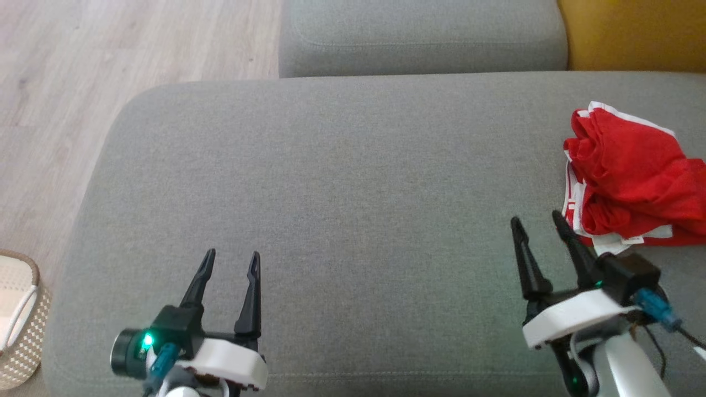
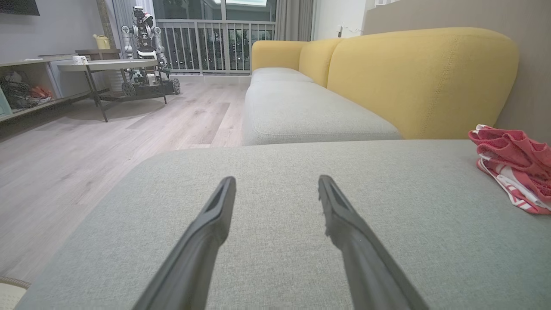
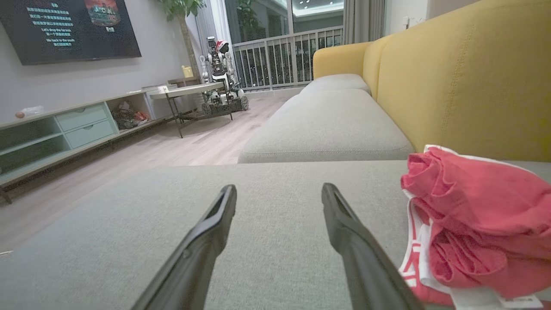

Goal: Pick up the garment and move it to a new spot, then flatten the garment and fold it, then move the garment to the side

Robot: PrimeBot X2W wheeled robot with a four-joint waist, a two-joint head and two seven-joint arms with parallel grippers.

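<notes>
I have both arms over the wide grey cushion (image 1: pixel 331 182), fingers pointing away from me. My left gripper (image 1: pixel 233 253) is spread wide, its 2 dark fingers well apart with bare grey fabric showing between them. My right gripper (image 1: pixel 536 216) is spread the same way, its 2 fingers parted over the cushion.

The garment (image 1: pixel 629 176) is a red piece with white trim, bunched in a crumpled heap on the cushion. It lies just to the right of my right gripper and a little ahead of its fingertips, and its near left edge sits just beside the right-hand finger. In the right wrist view the heap rises right next to that finger, and I cannot tell whether cloth and finger touch. A white label (image 1: pixel 634 240) shows at the heap's near edge. From my left gripper the garment is well apart, far off to the right, at the right margin of the left wrist view.

Ahead of both grippers, past the cushion's far edge, lies another grey seat cushion (image 1: pixel 419 33), with the yellow backrest (image 1: pixel 634 33) to its right. To the left of my left gripper, off the cushion's edge, a woven basket (image 1: pixel 22 325) stands on the pale wood floor (image 1: pixel 83 55). Far ahead and to the left in the wrist views, another robot (image 2: pixel 144 47) stands beside a low table (image 2: pixel 107 64).
</notes>
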